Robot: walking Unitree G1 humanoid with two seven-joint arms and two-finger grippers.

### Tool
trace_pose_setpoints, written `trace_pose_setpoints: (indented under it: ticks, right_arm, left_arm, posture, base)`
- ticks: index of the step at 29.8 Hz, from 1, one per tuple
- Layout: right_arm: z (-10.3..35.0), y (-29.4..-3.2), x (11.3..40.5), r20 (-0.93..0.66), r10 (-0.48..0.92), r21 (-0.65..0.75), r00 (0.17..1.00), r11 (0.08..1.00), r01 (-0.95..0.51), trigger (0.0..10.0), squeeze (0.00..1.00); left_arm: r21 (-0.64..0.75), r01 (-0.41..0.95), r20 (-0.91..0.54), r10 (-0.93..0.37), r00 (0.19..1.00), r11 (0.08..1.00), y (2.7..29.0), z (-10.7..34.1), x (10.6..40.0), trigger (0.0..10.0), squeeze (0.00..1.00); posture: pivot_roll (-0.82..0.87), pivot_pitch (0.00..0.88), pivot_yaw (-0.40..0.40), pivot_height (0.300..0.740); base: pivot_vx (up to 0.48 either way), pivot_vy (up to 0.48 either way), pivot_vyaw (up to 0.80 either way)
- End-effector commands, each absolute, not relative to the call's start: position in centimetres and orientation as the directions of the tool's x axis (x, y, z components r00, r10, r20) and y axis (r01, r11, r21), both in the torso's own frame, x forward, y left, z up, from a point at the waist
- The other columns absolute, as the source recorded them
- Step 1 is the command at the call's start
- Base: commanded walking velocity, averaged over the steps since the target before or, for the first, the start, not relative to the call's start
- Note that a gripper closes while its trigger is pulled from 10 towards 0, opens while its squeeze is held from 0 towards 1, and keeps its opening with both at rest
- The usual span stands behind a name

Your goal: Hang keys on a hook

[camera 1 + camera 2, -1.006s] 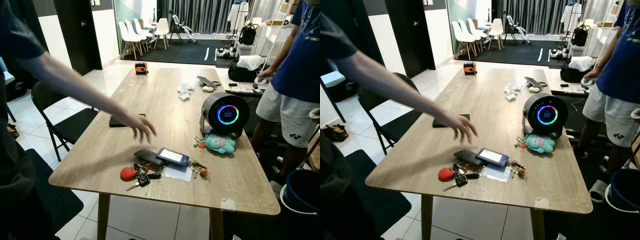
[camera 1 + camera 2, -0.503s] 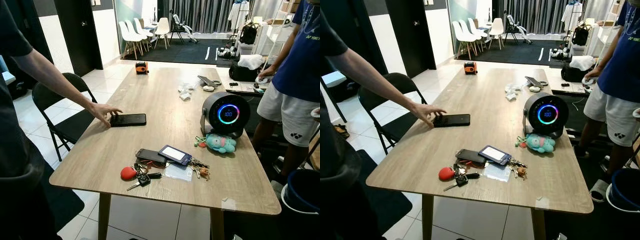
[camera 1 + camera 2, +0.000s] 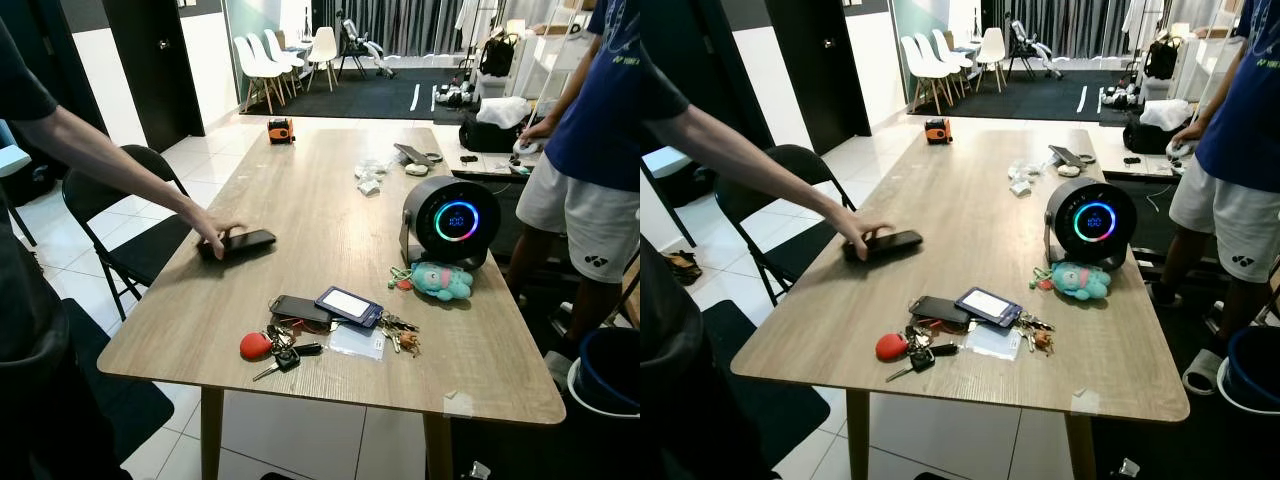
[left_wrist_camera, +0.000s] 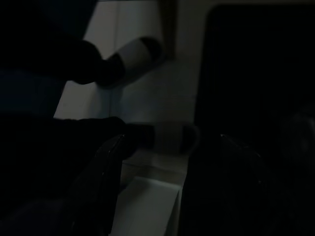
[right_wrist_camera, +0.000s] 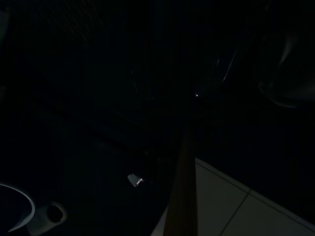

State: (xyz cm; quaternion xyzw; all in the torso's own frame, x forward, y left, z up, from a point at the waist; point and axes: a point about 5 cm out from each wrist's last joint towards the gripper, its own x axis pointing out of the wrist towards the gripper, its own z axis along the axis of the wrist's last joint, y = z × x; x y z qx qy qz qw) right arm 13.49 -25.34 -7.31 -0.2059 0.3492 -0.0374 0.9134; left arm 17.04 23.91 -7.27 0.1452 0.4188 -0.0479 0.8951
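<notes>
A bunch of keys with a round red tag lies near the front edge of the wooden table. A second, smaller bunch lies just to its right. Between them are a dark phone, a blue-cased device and a clear sleeve. In the dark left wrist view my left gripper hangs low over pale floor, its two fingers apart and nothing between them. My right arm hangs idle in deep shade.
A person on the left rests a hand on a black phone beside a folding chair. A round lit speaker and a teal plush toy sit to the right. Another person stands by a blue bucket.
The person's hand drew back from near the keys to the black phone and has slid it toward the table's left edge. The camera has tilted slightly.
</notes>
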Motion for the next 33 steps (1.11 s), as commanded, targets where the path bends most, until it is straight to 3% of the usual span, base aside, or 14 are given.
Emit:
trace_pose_setpoints:
  ticks: [1, 5, 7, 9, 10, 11, 13, 18, 26, 29, 31, 33]
  right_arm:
    - [-7.3, -25.5, 13.2, -0.612, -0.228, -0.401, 0.757, 0.915, -0.049, 10.0, 0.00]
    - [-7.2, -25.5, 13.1, -0.605, -0.232, -0.403, 0.762, 0.914, -0.042, 10.0, 0.00]
    - [-7.2, -25.4, 13.0, -0.599, -0.235, -0.403, 0.765, 0.914, -0.035, 10.0, 0.00]
    - [-7.2, -25.4, 13.0, -0.599, -0.235, -0.403, 0.765, 0.914, -0.035, 10.0, 0.00]
    - [-7.2, -25.4, 12.9, -0.597, -0.237, -0.403, 0.767, 0.915, -0.031, 10.0, 0.00]
    - [-7.2, -25.4, 12.9, -0.597, -0.237, -0.403, 0.767, 0.915, -0.031, 10.0, 0.00]
    - [-7.3, -25.2, 12.9, -0.595, -0.238, -0.401, 0.768, 0.916, -0.027, 10.0, 0.00]
    - [-7.2, -25.1, 13.1, -0.591, -0.235, -0.400, 0.771, 0.916, -0.028, 10.0, 0.00]
    - [-7.2, -25.1, 13.3, -0.591, -0.235, -0.401, 0.772, 0.916, -0.029, 10.0, 0.00]
    - [-7.2, -25.1, 13.2, -0.592, -0.235, -0.402, 0.771, 0.915, -0.030, 10.0, 0.00]
    - [-7.2, -25.1, 13.2, -0.592, -0.235, -0.402, 0.771, 0.915, -0.030, 10.0, 0.00]
    - [-7.2, -25.2, 13.2, -0.594, -0.235, -0.404, 0.769, 0.914, -0.032, 10.0, 0.00]
  left_arm:
    - [0.226, 0.254, -0.782, 0.019, 0.623, 0.940, 24.2, -7.5, 16.3, 10.0, 0.00]
    - [0.224, 0.264, -0.783, 0.012, 0.622, 0.938, 24.2, -7.5, 16.4, 10.0, 0.00]
    - [0.275, 0.184, -0.763, 0.098, 0.639, 0.944, 25.4, -7.0, 17.0, 10.0, 0.00]
    - [0.275, 0.184, -0.763, 0.098, 0.639, 0.944, 25.4, -7.0, 17.0, 10.0, 0.00]
    - [0.334, 0.069, -0.734, 0.214, 0.645, 0.940, 27.0, -6.2, 17.6, 10.0, 0.00]
    - [0.334, 0.069, -0.734, 0.214, 0.645, 0.940, 27.0, -6.2, 17.6, 10.0, 0.00]
    - [0.412, -0.276, -0.623, 0.490, 0.610, 0.868, 30.9, -3.8, 19.4, 10.0, 0.00]
    - [0.422, -0.453, -0.496, 0.618, 0.609, 0.785, 33.2, -1.2, 21.1, 10.0, 0.00]
    - [0.478, -0.547, -0.417, 0.725, 0.548, 0.688, 34.9, 0.1, 21.1, 10.0, 0.00]
    - [0.395, -0.578, -0.369, 0.700, 0.611, 0.714, 34.5, 1.0, 22.1, 10.0, 0.00]
    - [0.395, -0.578, -0.369, 0.700, 0.611, 0.714, 34.5, 1.0, 22.1, 10.0, 0.00]
    - [0.256, -0.549, -0.324, 0.605, 0.727, 0.796, 33.1, 2.2, 24.0, 10.0, 0.00]
  posture:
    - [-0.03, 0.124, 0.102, 0.740]
    - [-0.03, 0.128, 0.108, 0.740]
    - [-0.04, 0.128, 0.113, 0.740]
    - [-0.04, 0.128, 0.113, 0.740]
    - [-0.04, 0.130, 0.117, 0.740]
    - [-0.04, 0.130, 0.117, 0.740]
    - [-0.04, 0.128, 0.117, 0.740]
    - [-0.03, 0.127, 0.114, 0.740]
    - [-0.03, 0.125, 0.115, 0.740]
    - [-0.03, 0.124, 0.114, 0.740]
    - [-0.03, 0.124, 0.114, 0.740]
    - [-0.03, 0.121, 0.106, 0.740]
  base:
    - [0.000, 0.000, 0.00]
    - [0.000, 0.000, 0.00]
    - [0.000, 0.000, 0.00]
    - [0.000, 0.000, 0.00]
    - [0.000, 0.000, 0.00]
    - [0.000, 0.000, 0.00]
    - [0.000, 0.000, 0.00]
    - [0.000, 0.000, 0.00]
    - [0.000, 0.000, 0.00]
    - [0.000, 0.000, 0.00]
    - [0.000, 0.000, 0.00]
    - [0.000, 0.000, 0.00]
